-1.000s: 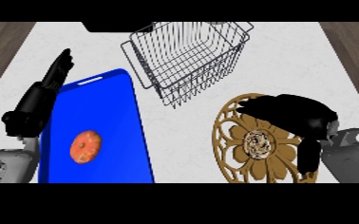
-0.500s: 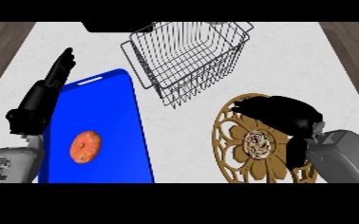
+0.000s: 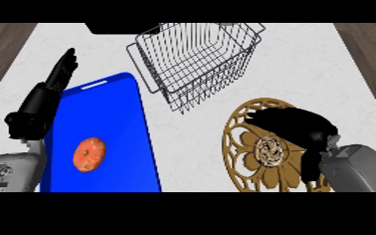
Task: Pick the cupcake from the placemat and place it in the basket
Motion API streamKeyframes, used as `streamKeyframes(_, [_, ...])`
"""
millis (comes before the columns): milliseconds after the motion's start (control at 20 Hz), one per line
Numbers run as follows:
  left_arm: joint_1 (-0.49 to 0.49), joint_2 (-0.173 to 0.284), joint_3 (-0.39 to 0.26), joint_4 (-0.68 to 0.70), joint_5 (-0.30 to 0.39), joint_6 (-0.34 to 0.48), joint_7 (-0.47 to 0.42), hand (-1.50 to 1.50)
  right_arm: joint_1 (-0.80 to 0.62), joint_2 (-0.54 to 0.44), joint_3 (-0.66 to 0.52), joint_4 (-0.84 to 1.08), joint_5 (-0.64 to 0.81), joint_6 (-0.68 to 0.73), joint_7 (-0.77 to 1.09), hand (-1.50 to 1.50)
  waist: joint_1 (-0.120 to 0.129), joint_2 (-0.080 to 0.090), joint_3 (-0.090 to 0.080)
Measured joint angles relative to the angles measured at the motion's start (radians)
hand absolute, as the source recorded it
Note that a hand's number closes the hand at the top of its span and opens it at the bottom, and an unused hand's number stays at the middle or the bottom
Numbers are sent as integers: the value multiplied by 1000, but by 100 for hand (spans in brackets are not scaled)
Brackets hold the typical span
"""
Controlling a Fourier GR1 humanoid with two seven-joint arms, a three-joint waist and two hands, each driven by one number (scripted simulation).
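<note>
Cupcake [image 3: 269,150] sits near the middle of the gold openwork placemat [image 3: 246,129] at the near right of the counter [image 3: 308,69], and my right hand [image 3: 294,125] is over it, black fingers stretched nearly straight past its far side. The fingers haven't closed on the cake yet; much of the top of the cupcake shows beside the palm.

I judge this to be the grasp step. To do it well I'd settle the fingers either side of the cake before closing, then lift straight up so the base doesn't drag on the placemat's cut-outs.

The wire basket [image 3: 197,64] stands further away and to the left, tilted, its open mouth facing up. The near rim lies close to the placemat's far edge, so I'd want the cake carried well above that wire before moving across, then lowered inside.

Bare white counter lies to the right of the basket, giving room for the forearm. To the left, a blue tray [image 3: 110,119] carries an orange fruit [image 3: 89,153], and my left hand [image 3: 44,99] rests at its left edge, fingers straight and holding nothing, well away from the path.
</note>
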Motion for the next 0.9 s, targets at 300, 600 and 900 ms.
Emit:
streamKeyframes(300, [-6, -17, 24, 13, -17, -16, -10, 0, 39, 12, -12, 46, 77, -46, -57, -150, -1, 0, 0])
streamKeyframes(600, [11, -39, 29, -20, -34, -32, 5, 0, 19, 67, -18, 121, 142, -57, -80, 150, 1, 0, 0])
streamKeyframes(900, [-3, -57, 33, -31, -52, -37, 27, 0, 9, 115, -29, 192, 179, -102, -121, 150, 2, -2, -2])
